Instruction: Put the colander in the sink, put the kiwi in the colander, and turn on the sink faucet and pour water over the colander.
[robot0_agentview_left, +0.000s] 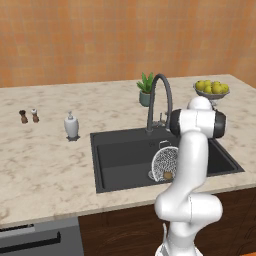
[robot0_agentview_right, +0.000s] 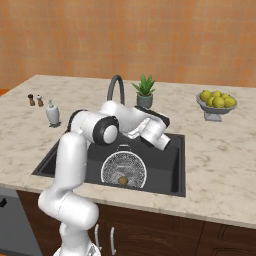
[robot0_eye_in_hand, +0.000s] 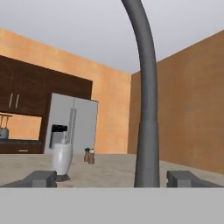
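In the hand view the gripper (robot0_eye_in_hand: 112, 178) stands wide open, holding nothing; its two dark fingertips (robot0_eye_in_hand: 40, 178) rise at the lower left and lower right of that frame, and the dark grey stem of the sink faucet (robot0_eye_in_hand: 146, 131) stands between them, nearer the right tip, its arch curving out through the top edge; whether either tip touches the stem I cannot tell. In the right base view the hand sits at centre frame over the back of the sink (robot0_agentview_right: 170, 180), just right of the faucet's arch.

The colander (robot0_agentview_right: 123, 170) lies inside the sink at lower centre of the right base view, tilted toward the camera, with the kiwi (robot0_agentview_right: 122, 180) resting in it near its front rim; in the left base view the colander (robot0_agentview_left: 165, 164) shows at centre right, partly behind the white arm, the kiwi (robot0_agentview_left: 168, 175) low in it.

Further out on the marble table (robot0_agentview_left: 45, 165), a white soap dispenser (robot0_agentview_left: 71, 126) stands left of the sink; two small brown shakers (robot0_agentview_left: 28, 116) stand at far left; a potted green plant (robot0_agentview_right: 144, 92) stands behind the faucet; a grey fruit bowl (robot0_agentview_right: 216, 104) of yellow-green fruit sits at upper right.
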